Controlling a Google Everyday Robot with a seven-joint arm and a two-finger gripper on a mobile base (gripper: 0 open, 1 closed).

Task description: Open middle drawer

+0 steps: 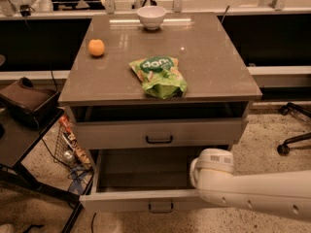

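A grey counter (pixel 214 57) is seen from above. On it are placed a white bowl (pixel 151 17) at the back edge, an orange (pixel 96 47) at the left and a green snack bag (pixel 159 75) near the front. Beneath it, an upper drawer (pixel 112 136) with a black handle (pixel 159 140) is seen slightly out, with a dark gap above it. Under that, the middle drawer (pixel 116 201) is pulled well out and its grey inside is shown. A white arm (pixel 257 193) is stretched in from the right edge, its rounded end over the drawer's right front corner; the hand is hidden from this view. A black stand (pixel 19 140) with a dark bag (pixel 24 101) is set at the left.
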